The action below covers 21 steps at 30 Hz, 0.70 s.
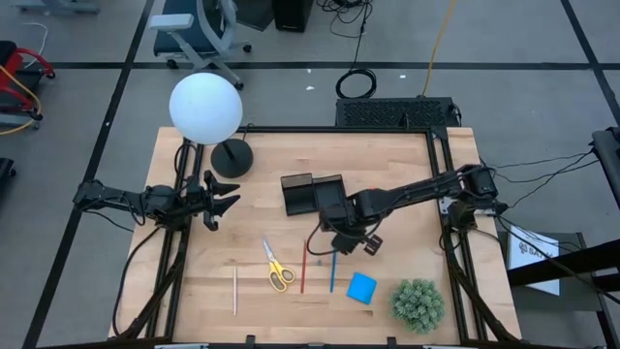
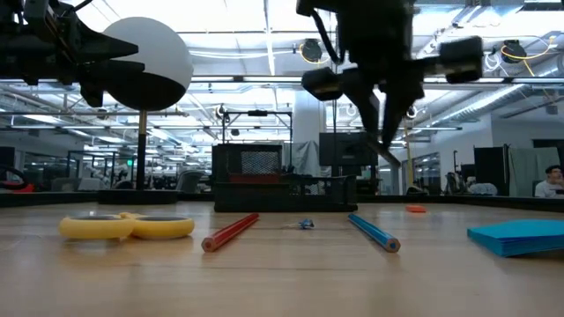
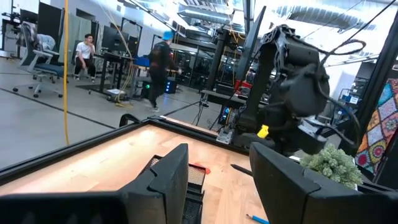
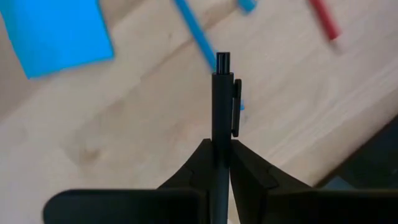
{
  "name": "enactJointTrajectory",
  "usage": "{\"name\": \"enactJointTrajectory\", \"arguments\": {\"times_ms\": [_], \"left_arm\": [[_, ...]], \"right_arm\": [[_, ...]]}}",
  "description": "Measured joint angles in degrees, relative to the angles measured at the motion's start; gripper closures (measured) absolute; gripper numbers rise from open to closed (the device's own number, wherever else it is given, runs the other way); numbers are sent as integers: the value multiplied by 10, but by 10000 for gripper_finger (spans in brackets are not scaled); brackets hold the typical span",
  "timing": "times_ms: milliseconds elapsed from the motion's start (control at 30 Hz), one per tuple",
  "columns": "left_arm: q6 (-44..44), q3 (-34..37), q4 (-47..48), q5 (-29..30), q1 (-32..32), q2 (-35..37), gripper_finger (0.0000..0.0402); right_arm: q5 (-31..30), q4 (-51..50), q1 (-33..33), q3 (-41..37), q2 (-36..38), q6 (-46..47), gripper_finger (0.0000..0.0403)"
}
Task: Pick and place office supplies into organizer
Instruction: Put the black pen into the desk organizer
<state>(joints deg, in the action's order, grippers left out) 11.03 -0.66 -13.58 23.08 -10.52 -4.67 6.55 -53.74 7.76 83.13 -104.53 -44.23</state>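
My right gripper [image 1: 335,239] hangs over the middle of the table, shut on a black pen [image 4: 222,93] that juts out beyond its fingertips. Below it on the table lie a red pencil [image 1: 304,268], a blue pencil [image 1: 332,270] and a blue notepad [image 1: 361,287]. Yellow-handled scissors [image 1: 277,268] and a pale wooden pencil [image 1: 234,290] lie further left. The black organizer [image 1: 312,192] stands just beyond the right gripper. My left gripper [image 1: 221,199] waits open at the table's left, holding nothing. My right gripper pinches the black pen's barrel [image 4: 221,135] between its two fingers [image 4: 249,171]. The pen lies along the fingers, its clip end [image 4: 236,106] sticking out past them. The fingers point steeply down from above. The pen [image 2: 391,151] hangs slanted below them, clear of the table.
A lamp with a white globe [image 1: 205,108] and round black base [image 1: 232,158] stands at the far left. A green spiky plant ball [image 1: 418,303] sits at the near right corner. A small red eraser [image 2: 416,209] lies near the organizer. People show in the room beyond.
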Motion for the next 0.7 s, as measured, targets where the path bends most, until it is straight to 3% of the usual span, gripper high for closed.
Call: {"name": "enactJointTrajectory", "arguments": {"times_ms": [300,700], "left_arm": [[1,0,0,0,0,0,231],[2,0,0,-5,0,0,231]], "right_arm": [[117,96,-33,19,0,66,374],[208,317,-83,19,0,165,371]]}}
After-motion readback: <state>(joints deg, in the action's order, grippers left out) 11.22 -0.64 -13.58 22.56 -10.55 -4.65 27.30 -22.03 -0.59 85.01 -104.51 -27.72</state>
